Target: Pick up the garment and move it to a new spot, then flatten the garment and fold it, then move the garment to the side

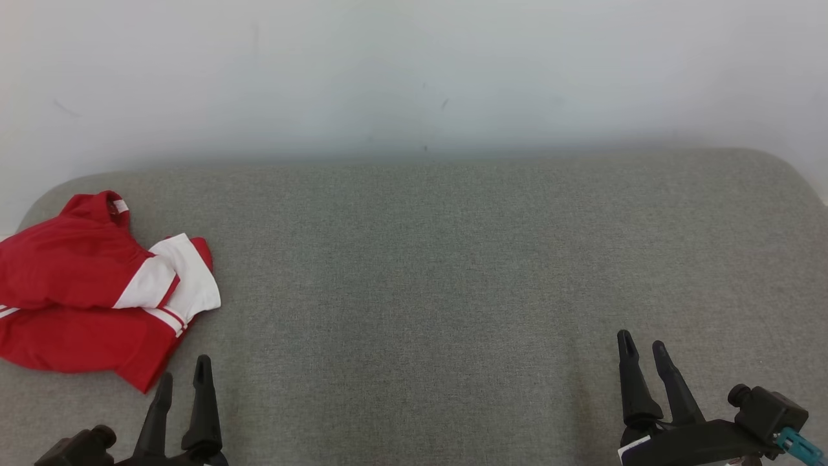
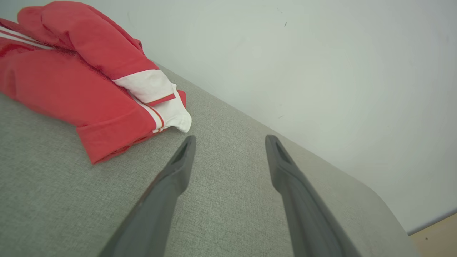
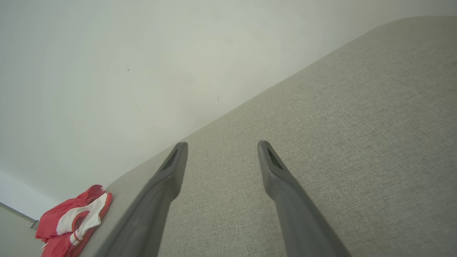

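Grey woven fabric covers the wide padded surface point(image 1: 414, 272), and a plain white wall point(image 1: 414, 65) stands behind it at 12 o'clock. The garment point(image 1: 77, 285) lies at 9 o'clock, near the surface's left edge. It is a red top with white sleeve panels and thin stripes, loosely bundled, collar toward the wall. The left gripper point(image 1: 184, 369), at 7 o'clock, is spread and holds nothing, close to the red hem but apart. The right gripper point(image 1: 642, 342), at 5 o'clock, is also spread and empty, well apart from the garment.
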